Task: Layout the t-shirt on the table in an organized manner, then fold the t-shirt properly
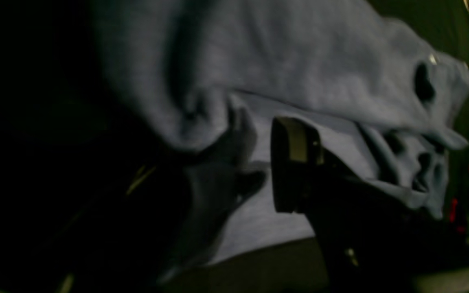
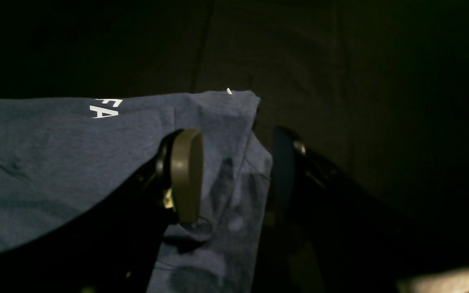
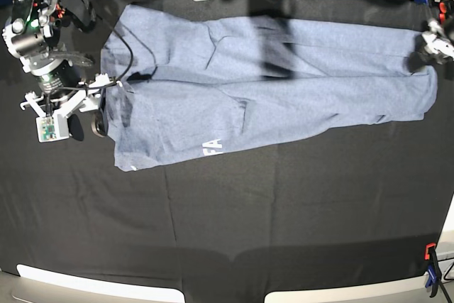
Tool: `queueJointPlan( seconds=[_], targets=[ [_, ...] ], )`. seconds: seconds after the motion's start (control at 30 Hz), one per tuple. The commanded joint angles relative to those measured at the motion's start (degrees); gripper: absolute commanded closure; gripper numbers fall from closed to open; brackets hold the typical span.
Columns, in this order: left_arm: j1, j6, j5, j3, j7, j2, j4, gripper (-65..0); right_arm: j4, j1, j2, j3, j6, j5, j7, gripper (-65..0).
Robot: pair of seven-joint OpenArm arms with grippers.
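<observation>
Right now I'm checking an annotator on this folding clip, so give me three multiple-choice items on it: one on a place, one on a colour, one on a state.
1. Where does the light blue-grey cotton t-shirt lie on the matte black fabric table?
A. the base view's upper half
B. the bottom edge
C. hanging off it

2. What colour is the shirt's lettering?
A. red
B. white
C. yellow

3. How does the right gripper stand?
A. shut on a sleeve
B. out of view
C. open, held above the table

Key: 1 A, the shirt spans the top of the base view. 2 B, white letters show. 3 C, the fingers stand apart well above the table.
</observation>
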Motion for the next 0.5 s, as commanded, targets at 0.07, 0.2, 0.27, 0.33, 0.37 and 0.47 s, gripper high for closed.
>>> queueJointPlan(
  seconds=[0.07,0.2,0.27,0.33,0.37,0.47],
  targets=[
    [0.31,0.14,2.03,-0.17,-7.08,1.66,0.39,-27.7,1.14,0.28,0.72,0.33,0.46,0.42,1.27,-27.3],
    [0.33,0.14,6.16,-0.17,-15.34,3.89,0.39,-26.4,1.14,0.28,0.72,0.33,0.44,0.42,0.72,-27.3],
    [0.33,0.14,7.06,-0.17,-17.46,4.74,0.39,-23.9,1.14,0.28,0.72,0.33,0.46,0.42,0.42,-27.3],
    [0.17,0.14,6.86,-0.17,-17.9,5.49,0.39,-20.4,1.14,0.28,0.72,0.33,0.46,0.42,0.39,-27.3],
    [0.04,0.14,6.86,-0.2,-18.08,5.81,0.39,-17.6,1.14,0.28,0.72,0.33,0.46,0.42,0.37,-27.3],
    [0.04,0.14,6.88,-0.2,-20.09,6.34,0.39,-2.5,1.14,0.28,0.72,0.33,0.46,0.42,0.31,-27.3]
  ],
)
